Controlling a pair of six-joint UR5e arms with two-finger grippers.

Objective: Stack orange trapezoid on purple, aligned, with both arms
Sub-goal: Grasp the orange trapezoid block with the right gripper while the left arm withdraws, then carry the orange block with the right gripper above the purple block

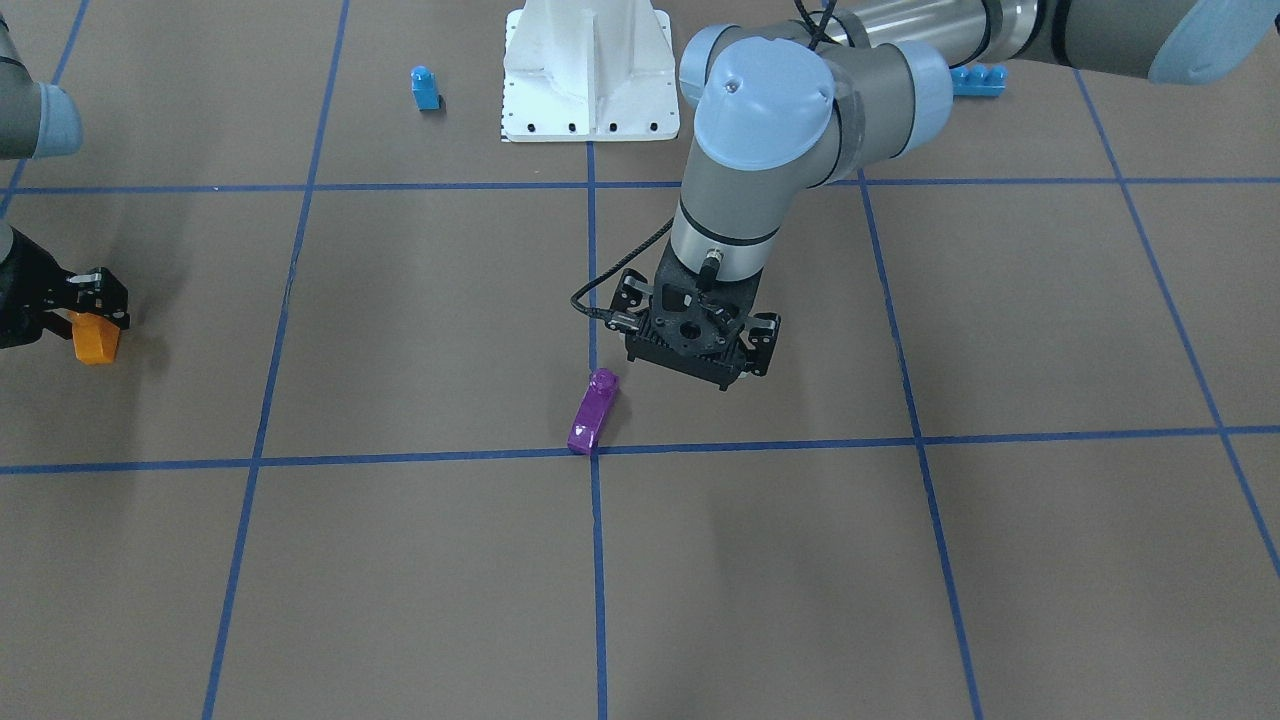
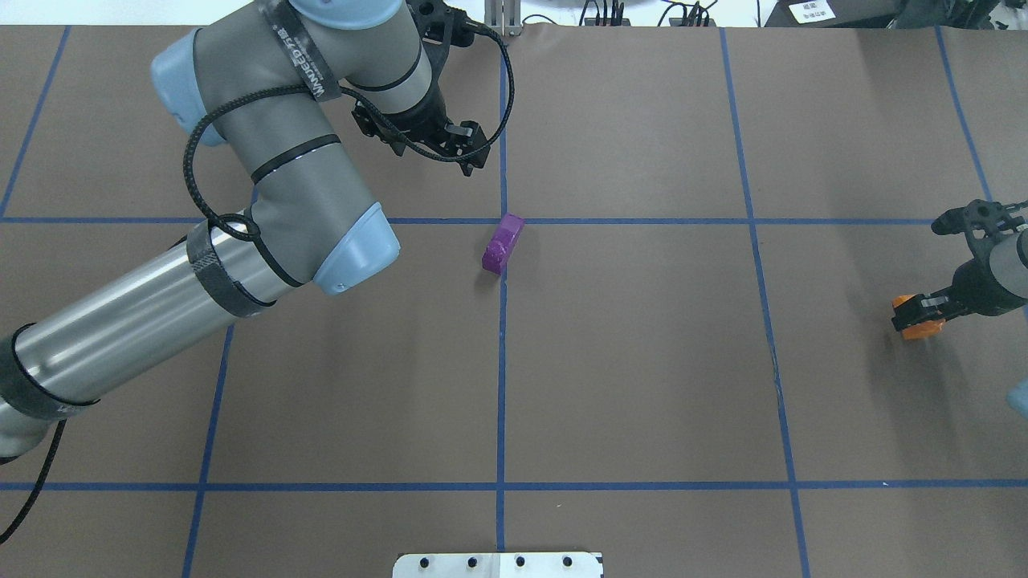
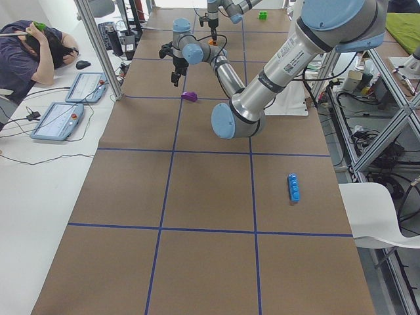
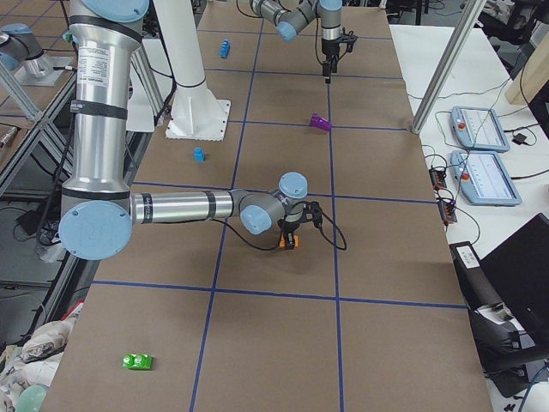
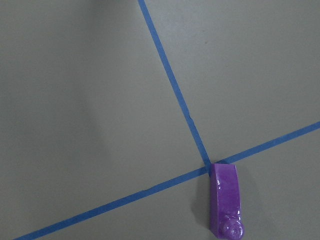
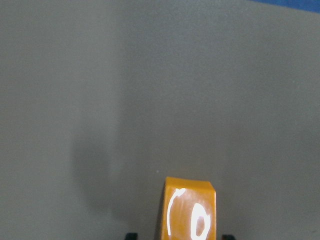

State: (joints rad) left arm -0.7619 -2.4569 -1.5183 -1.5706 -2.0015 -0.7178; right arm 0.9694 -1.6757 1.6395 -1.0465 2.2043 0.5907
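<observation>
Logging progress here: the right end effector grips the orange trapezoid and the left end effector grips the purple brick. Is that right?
Not quite. The left end effector grips nothing: it hangs open near the purple brick, which lies untouched, as the front-facing view shows. The right end effector is still closing around the orange trapezoid.

Seen from overhead, the slope brick [image 2: 503, 243] lies on the desk [image 2: 642, 385] at a tape crossing [image 2: 502, 221] near its middle. The left tool [image 2: 464, 156] hangs at the brick's 11 o'clock, apart from it. The trapezoid [image 2: 923, 329], between the right tool's [image 2: 911, 309] fingers, sits well apart at 3 o'clock.
</observation>
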